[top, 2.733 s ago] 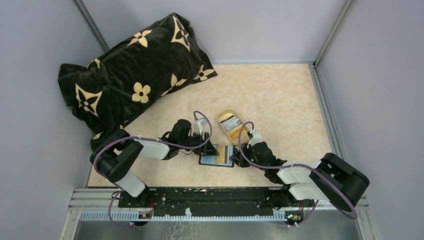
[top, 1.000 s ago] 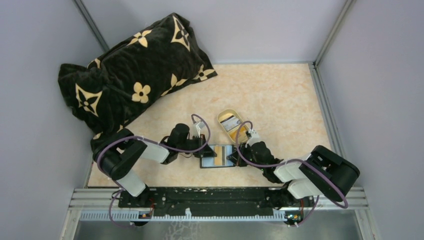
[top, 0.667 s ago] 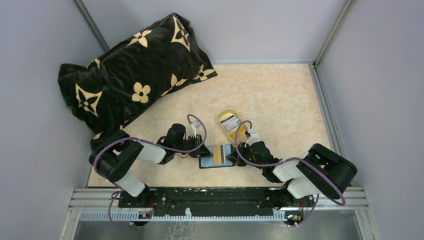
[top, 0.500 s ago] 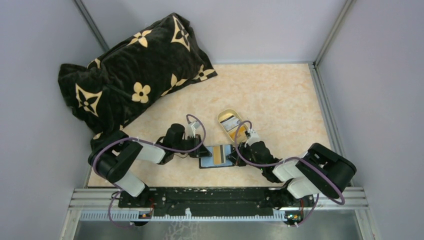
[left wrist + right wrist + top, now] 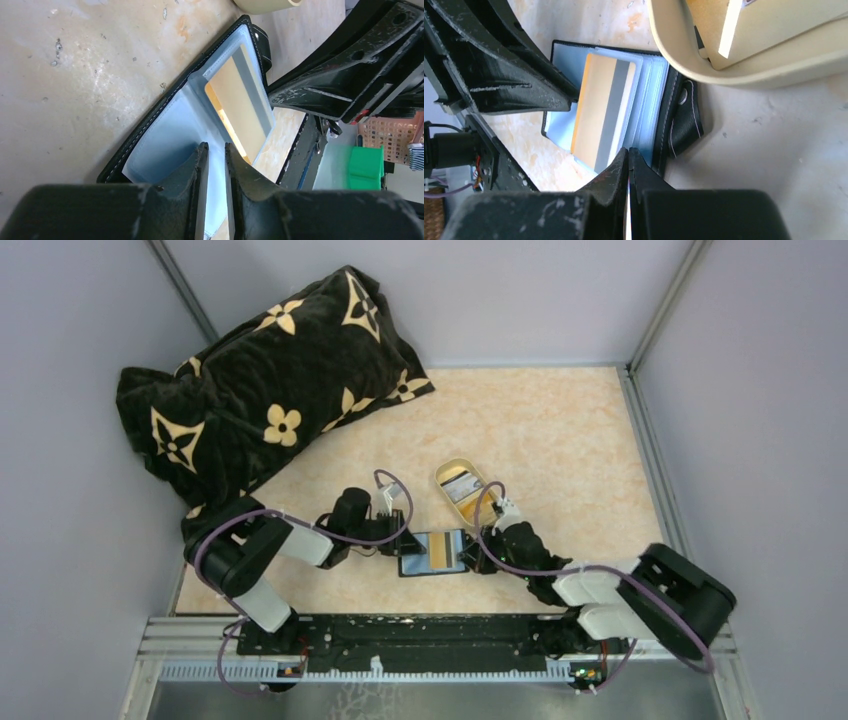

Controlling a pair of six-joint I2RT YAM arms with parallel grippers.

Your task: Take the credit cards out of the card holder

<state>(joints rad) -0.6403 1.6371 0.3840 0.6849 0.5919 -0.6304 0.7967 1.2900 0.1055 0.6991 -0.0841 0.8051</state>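
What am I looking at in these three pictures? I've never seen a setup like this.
The left arm and right arm, each ending in a two-finger gripper, are bolted at the near edge of a table. The wide picture looks down from above and behind them. The other two come from a camera on each wrist. On the table lie an open black wallet with an orange card in its sleeve, a tray holding a pale card, and a flowered pillow. The left gripper sits slightly open over the wallet, holding nothing. The right gripper is shut, seemingly pinching the wallet's edge.
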